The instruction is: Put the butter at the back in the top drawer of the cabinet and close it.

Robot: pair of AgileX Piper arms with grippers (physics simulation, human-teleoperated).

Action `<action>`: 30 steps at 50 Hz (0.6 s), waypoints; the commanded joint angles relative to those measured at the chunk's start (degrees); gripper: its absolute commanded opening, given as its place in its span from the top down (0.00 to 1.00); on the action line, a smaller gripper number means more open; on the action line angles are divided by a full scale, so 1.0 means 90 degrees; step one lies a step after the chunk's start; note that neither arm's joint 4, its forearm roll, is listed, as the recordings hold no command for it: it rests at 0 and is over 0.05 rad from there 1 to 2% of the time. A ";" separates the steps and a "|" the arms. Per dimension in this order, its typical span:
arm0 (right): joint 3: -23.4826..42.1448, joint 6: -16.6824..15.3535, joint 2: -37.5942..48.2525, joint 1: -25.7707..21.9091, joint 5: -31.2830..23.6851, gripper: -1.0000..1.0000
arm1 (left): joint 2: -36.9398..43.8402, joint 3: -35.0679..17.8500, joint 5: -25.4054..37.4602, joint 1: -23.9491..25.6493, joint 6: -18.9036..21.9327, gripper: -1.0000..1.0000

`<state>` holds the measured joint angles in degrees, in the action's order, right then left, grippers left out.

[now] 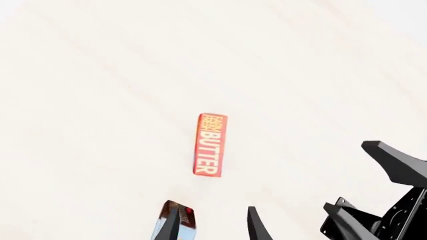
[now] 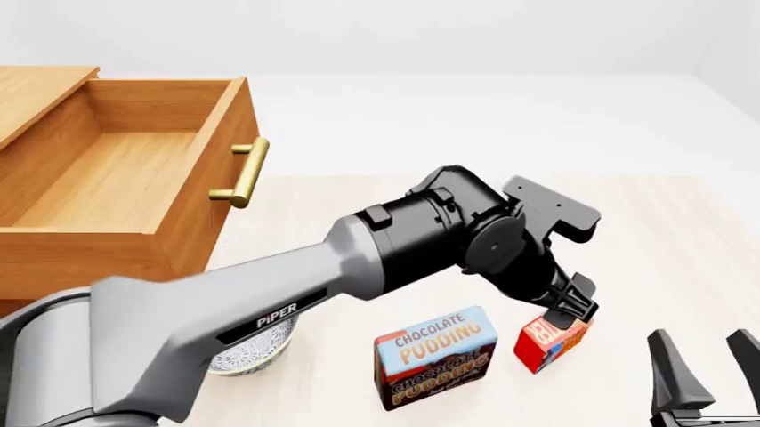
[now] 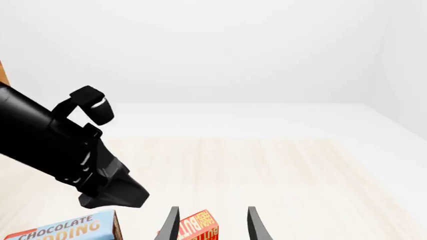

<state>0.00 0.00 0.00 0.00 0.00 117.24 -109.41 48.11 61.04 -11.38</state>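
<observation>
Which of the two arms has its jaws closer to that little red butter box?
The left. The left gripper hangs just above the butter, jaws open; the right gripper sits off to its right, nearer the camera.

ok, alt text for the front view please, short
The left gripper hangs just above a small red butter box on a pale table, beside a blue-and-brown Chocolate Pudding box. At back left, a wooden cabinet has its top drawer pulled open, showing nothing inside. The right gripper waits open at bottom right.
</observation>
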 commanded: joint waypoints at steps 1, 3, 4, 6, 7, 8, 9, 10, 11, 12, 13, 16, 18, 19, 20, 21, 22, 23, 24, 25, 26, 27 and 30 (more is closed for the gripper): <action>0.0000 0.0000 0.0000 0.0000 0.0000 0.00 | 0.0257 -0.0187 0.0033 0.0076 -0.0031 0.00; 0.0000 0.0000 0.0000 0.0000 0.0000 0.00 | 0.0258 -0.0190 0.0034 0.0076 -0.0031 0.00; 0.0000 0.0000 0.0000 0.0000 0.0000 0.00 | 0.0258 -0.0190 0.0034 0.0076 -0.0031 0.00; 0.0000 0.0000 0.0000 0.0000 0.0000 0.00 | 0.0306 -0.0210 0.0036 0.0091 -0.0054 0.00; 0.0000 0.0000 0.0000 0.0000 0.0000 0.00 | 0.0310 -0.0199 0.0031 0.0104 -0.0071 0.00; 0.0000 0.0000 0.0000 0.0000 0.0000 0.00 | 0.0320 -0.0200 0.0029 0.0111 -0.0077 0.00; 0.0000 0.0000 0.0000 0.0000 0.0000 0.00 | 0.0327 -0.0196 0.0023 0.0115 -0.0083 0.00; 0.0000 0.0000 0.0000 0.0000 0.0000 0.00 | 0.0337 -0.0188 0.0020 0.0118 -0.0089 0.00; 0.0000 0.0000 0.0000 0.0000 0.0000 0.00 | 0.0351 -0.0194 0.0019 0.0118 -0.0092 0.00; 0.0000 0.0000 0.0000 0.0000 0.0000 0.00 | 0.0369 -0.0207 0.0023 0.0109 -0.0097 0.00; 0.0000 0.0000 0.0000 0.0000 0.0000 0.00 | 0.0379 -0.0217 0.0023 0.0101 -0.0105 0.00; 0.0000 0.0000 0.0000 0.0000 0.0000 0.00 | 0.0370 -0.0212 0.0025 0.0094 -0.0113 0.00; 0.0000 0.0000 0.0000 0.0000 0.0000 0.00 | 0.0348 -0.0189 0.0020 0.0094 -0.0119 0.00; 0.0000 0.0000 0.0000 0.0000 0.0000 0.00 | 0.0334 -0.0169 0.0014 0.0091 -0.0114 0.00; 0.0000 0.0000 0.0000 0.0000 0.0000 0.00 | 0.0334 -0.0166 0.0011 0.0089 -0.0112 0.00; 0.0000 0.0000 0.0000 0.0000 0.0000 0.00 | 0.0341 -0.0167 0.0010 0.0080 -0.0104 0.00; 0.0000 0.0000 0.0000 0.0000 0.0000 0.00 | 0.0352 -0.0173 0.0013 0.0083 -0.0105 0.00; 0.0000 0.0000 0.0000 0.0000 0.0000 0.00 | 0.0357 -0.0175 0.0010 0.0079 -0.0098 0.00; 0.0000 0.0000 0.0000 0.0000 0.0000 0.00 | 0.0357 -0.0167 0.0006 0.0074 -0.0095 0.00; 0.0000 0.0000 0.0000 0.0000 0.0000 0.00 | 0.0353 -0.0161 0.0003 0.0072 -0.0097 0.00; 0.0000 0.0000 0.0000 0.0000 0.0000 0.00 | 0.0354 -0.0159 0.0005 0.0073 -0.0094 0.00; 0.0000 0.0000 0.0000 0.0000 0.0000 0.00 | 0.0354 -0.0159 0.0005 0.0073 -0.0094 0.00; 0.0000 0.0000 0.0000 0.0000 0.0000 0.00 | 0.0344 -0.0157 0.0005 0.0048 -0.0076 0.00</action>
<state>0.00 0.00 0.00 0.00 0.00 120.23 -110.89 48.21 61.71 -12.18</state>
